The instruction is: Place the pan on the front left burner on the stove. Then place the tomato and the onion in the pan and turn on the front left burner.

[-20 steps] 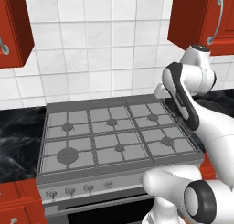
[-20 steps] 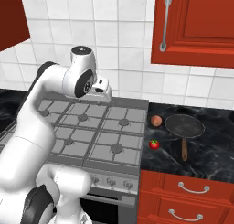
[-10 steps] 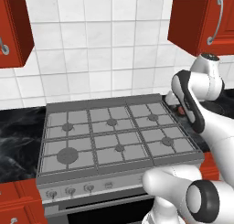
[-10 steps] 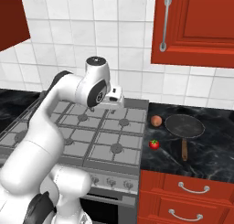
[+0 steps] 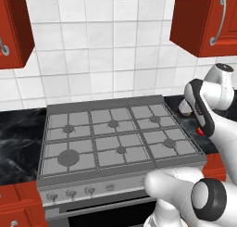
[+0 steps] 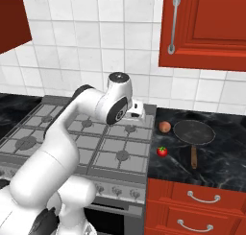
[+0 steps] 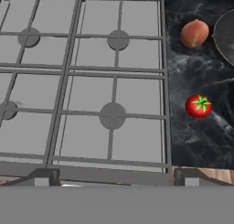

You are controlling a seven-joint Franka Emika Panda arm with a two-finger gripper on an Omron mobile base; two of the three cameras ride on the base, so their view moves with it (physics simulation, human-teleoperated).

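Since nothing has been moved onto the stove (image 6: 96,143) yet, we've got all three items sitting on the dark marble counter (image 6: 221,157) to its right: the pan (image 6: 194,133) with its wooden handle pointing toward the front edge, the onion (image 6: 165,126) just beside the pan's rim on the stove side, and the tomato (image 6: 162,151) a bit nearer the front, apart from both. That layout makes sense to us as a staging spot, everything within one reach. The front left burner (image 5: 68,157) is bare under its grate, well apart from the pan. Our arm arches up over the right half of the stove, hand angled down and toward the counter. The gripper (image 7: 114,179) has its jaws spread wide and holds nothing; from the hand view the tomato (image 7: 199,105) and onion (image 7: 194,33) sit off to the right.
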